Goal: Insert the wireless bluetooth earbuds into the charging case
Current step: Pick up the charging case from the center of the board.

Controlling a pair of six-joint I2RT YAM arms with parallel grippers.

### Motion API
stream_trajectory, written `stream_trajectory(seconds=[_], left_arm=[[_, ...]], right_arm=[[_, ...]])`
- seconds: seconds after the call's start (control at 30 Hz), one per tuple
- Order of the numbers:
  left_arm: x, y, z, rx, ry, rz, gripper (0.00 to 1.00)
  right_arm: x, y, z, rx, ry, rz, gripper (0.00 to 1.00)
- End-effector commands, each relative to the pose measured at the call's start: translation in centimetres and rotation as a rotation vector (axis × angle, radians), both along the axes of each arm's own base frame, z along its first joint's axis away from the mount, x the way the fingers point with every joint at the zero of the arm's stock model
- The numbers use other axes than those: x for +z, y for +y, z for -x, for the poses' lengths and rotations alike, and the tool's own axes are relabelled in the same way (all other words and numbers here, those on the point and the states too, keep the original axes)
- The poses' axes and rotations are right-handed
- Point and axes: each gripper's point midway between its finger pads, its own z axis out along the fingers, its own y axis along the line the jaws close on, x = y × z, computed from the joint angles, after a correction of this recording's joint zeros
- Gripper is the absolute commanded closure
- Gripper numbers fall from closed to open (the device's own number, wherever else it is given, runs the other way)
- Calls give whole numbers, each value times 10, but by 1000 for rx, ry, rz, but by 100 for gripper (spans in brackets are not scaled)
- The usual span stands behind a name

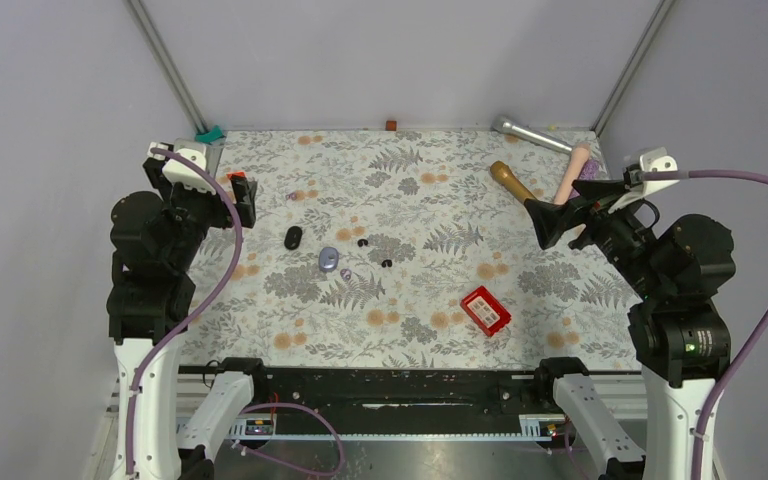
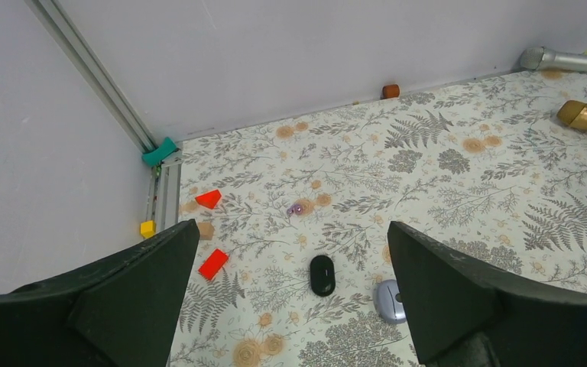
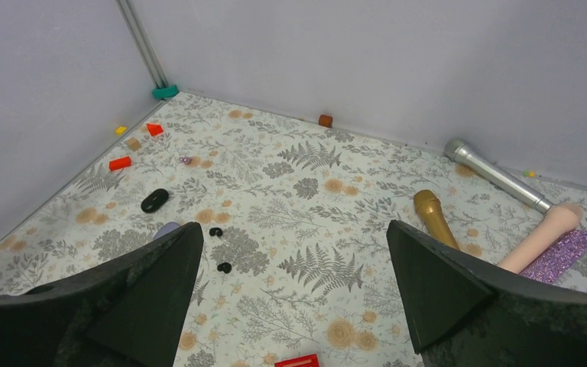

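Two glossy black earbuds (image 1: 363, 242) (image 1: 387, 263) lie apart on the fern-print mat, also seen in the right wrist view as black earbuds (image 3: 215, 231) (image 3: 224, 267). Pale purple earbuds (image 2: 298, 208) lie apart, one farther back left and one beside the lavender case. A black oval case (image 2: 322, 275) lies shut beside a lavender case (image 2: 389, 300), which is partly hidden by a finger. My left gripper (image 1: 243, 200) hangs open above the mat's left side. My right gripper (image 1: 545, 225) hangs open over the right side. Both hold nothing.
Red blocks (image 2: 209, 199) (image 2: 213, 264), a yellow block (image 2: 147, 228) and a teal piece (image 2: 160, 151) sit by the left rail. A red box (image 1: 485, 310) lies front right. Silver (image 3: 497, 176), gold (image 3: 434, 218) and pink (image 3: 546, 237) microphones lie back right. A brown block (image 1: 391, 125) sits at the back wall.
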Motion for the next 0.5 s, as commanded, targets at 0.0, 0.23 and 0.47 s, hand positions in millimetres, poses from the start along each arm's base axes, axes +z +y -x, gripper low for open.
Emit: stream_trajectory(seconds=[0.0, 0.23, 0.47], left_arm=[[11, 1, -2, -4, -48, -19, 1], [10, -1, -15, -35, -42, -98, 1], [-42, -15, -44, -122, 100, -89, 1]], right_arm=[[15, 1, 1, 11, -16, 18, 2], [-8, 16, 10, 135, 54, 85, 1], [-68, 24, 0, 196, 172, 89, 1]])
